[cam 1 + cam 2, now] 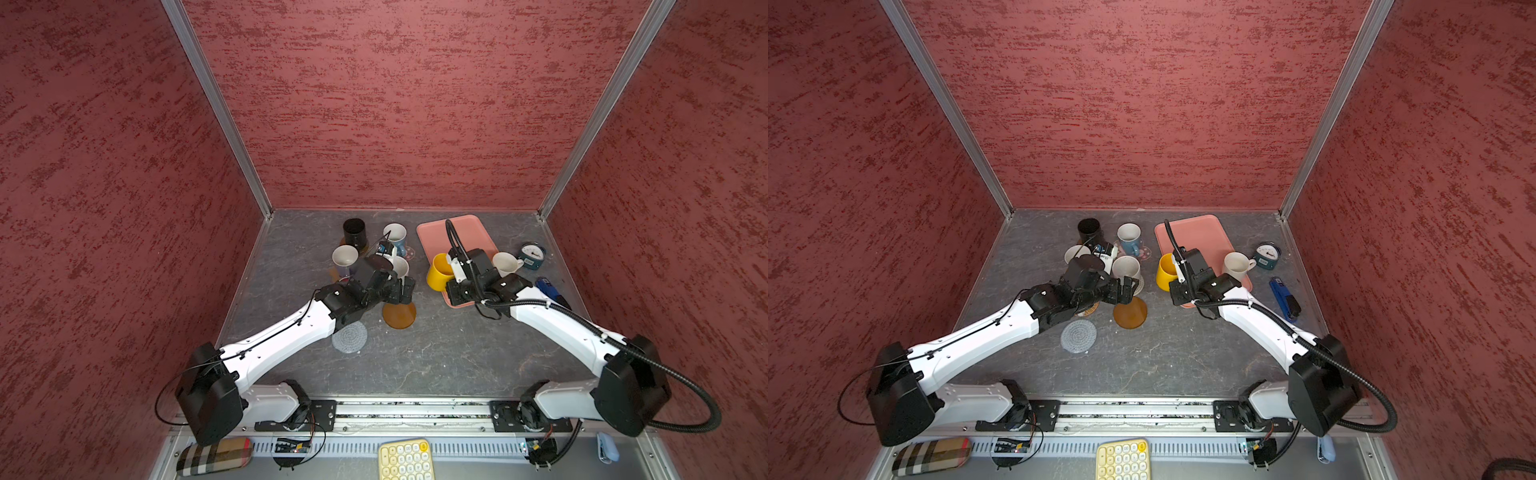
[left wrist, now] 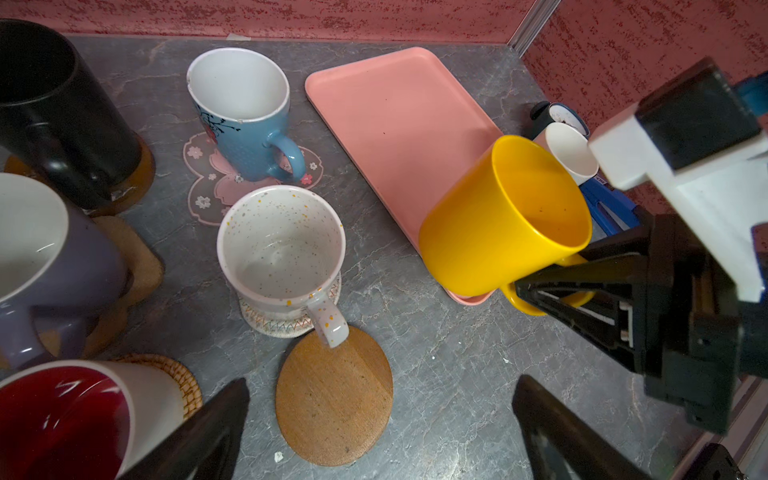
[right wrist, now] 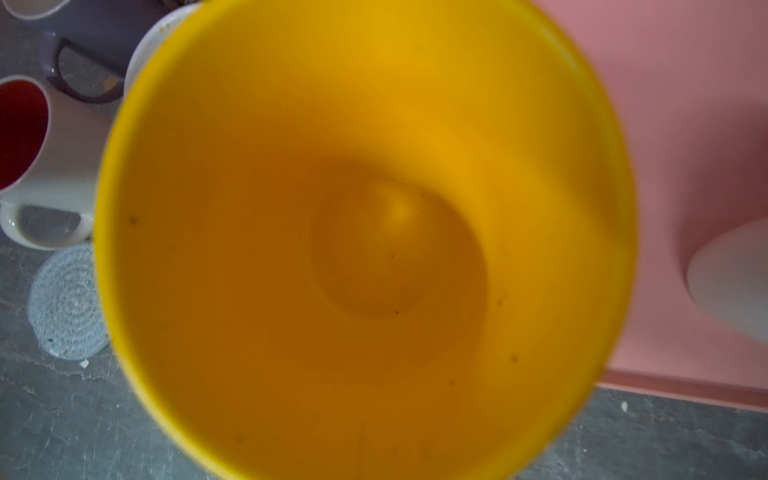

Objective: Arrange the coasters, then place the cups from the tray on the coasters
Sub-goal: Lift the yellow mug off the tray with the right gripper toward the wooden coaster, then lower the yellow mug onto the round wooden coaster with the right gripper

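In both top views the yellow cup (image 1: 439, 272) hangs tilted right of centre, over the pink tray's (image 1: 478, 235) lower-left edge. It should be levelled, then carried to the bare brown round coaster (image 1: 399, 316) below centre.

Left wrist view: the right gripper (image 2: 552, 297) pinches the cup's handle, and the left gripper (image 2: 380, 395) gapes empty.

Right wrist view: the cup's inside is glossy, empty and faintly specked.

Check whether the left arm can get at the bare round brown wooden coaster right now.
Probably yes. The left end effector hangs open and empty close above the round brown wooden coaster; only the speckled white mug pokes its handle over the far edge.
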You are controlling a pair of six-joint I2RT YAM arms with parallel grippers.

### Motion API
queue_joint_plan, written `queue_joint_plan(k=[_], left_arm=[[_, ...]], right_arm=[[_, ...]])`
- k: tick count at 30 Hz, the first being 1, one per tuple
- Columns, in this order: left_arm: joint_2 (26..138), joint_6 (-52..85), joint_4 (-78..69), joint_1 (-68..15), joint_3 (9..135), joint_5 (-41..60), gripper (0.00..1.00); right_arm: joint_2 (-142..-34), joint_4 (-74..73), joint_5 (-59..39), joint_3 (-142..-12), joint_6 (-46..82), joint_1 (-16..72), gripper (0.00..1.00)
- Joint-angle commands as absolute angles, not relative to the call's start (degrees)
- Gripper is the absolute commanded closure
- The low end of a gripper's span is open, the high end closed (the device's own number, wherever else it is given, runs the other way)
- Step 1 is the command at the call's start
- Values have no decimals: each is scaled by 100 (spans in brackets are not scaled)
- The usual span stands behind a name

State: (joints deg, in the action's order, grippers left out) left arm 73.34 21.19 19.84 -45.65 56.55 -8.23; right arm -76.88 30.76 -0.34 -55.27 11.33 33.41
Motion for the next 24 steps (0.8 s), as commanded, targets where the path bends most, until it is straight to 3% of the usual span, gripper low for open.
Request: queue_joint_plan(k=[1, 13, 24], left_arm=[[7210, 2186, 2138, -4683, 5608, -1150, 0], [6195, 2487, 2437, -4750, 4922, -1842, 1], [5568, 2686, 2828, -4580, 4456, -1892, 0]], right_arm=[[-7363, 2473, 51, -5382, 1065, 3627, 100], [-7498, 2065, 207, -5016, 1105, 4408, 100], [-8149, 1733, 191, -5264, 1059, 4880, 100]])
